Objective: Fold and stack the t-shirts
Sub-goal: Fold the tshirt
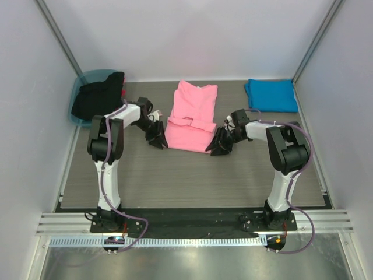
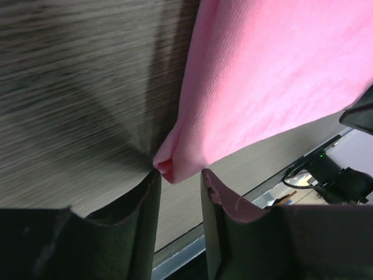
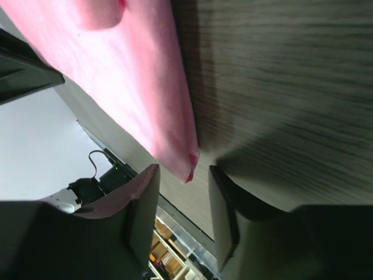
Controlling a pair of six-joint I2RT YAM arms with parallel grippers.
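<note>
The left gripper (image 2: 179,175) and right gripper (image 3: 183,172) are sitting with fingers spread around the near corners of the pink t-shirt (image 1: 192,114), which is lying mid-way across the table (image 1: 175,181); both should be closing squarely on cloth before lifting evenly.

Your work surface is a grey wood-grain table (image 1: 192,175) that fills the middle of the top view. Lying directly on it you have a pink t-shirt (image 1: 192,114), partly folded with a sleeve turned in, at upper centre of the frame, and a blue t-shirt (image 1: 272,95), folded into a flat rectangle, in the upper right corner. You also have a teal tub (image 1: 87,76) in the upper left corner, heaped with black cloth (image 1: 99,96).
</note>
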